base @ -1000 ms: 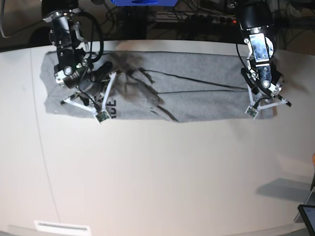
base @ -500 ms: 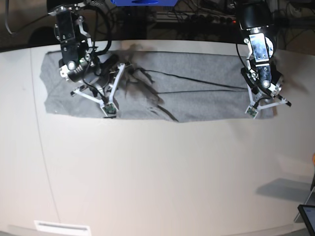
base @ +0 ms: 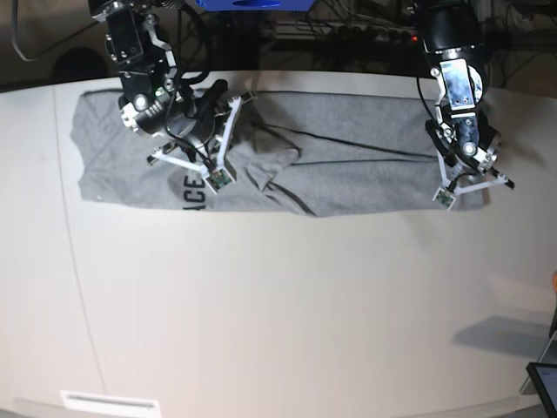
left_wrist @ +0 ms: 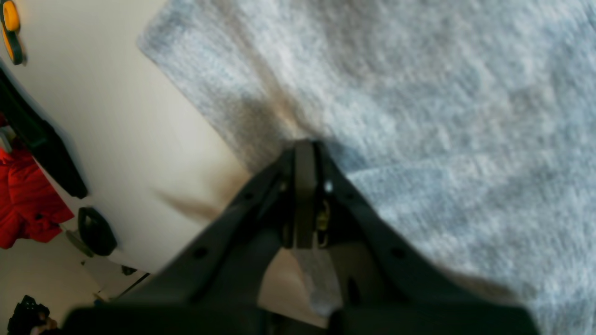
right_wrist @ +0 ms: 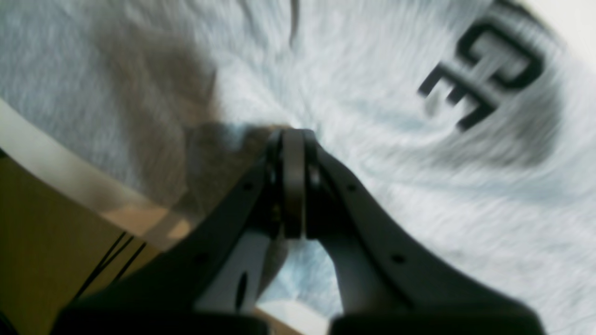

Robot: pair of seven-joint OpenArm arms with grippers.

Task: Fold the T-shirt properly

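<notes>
- The base view looks steeply down from above onto a white table [base: 287, 305], far enough back to take in both arms and the whole grey T-shirt [base: 348, 165] spread along the table's far side
- The left wrist view sits on the arm at the base view's right, very close, looking along the closed left gripper [left_wrist: 305, 149] onto the cloth's edge and bare tabletop beside it
- The right wrist view rides the arm at the base view's left, equally close, facing past the closed right gripper [right_wrist: 291, 135] onto the cloth, blurred
- Black lettering [right_wrist: 484, 70] on the cloth appears in both the right wrist and base views
</notes>
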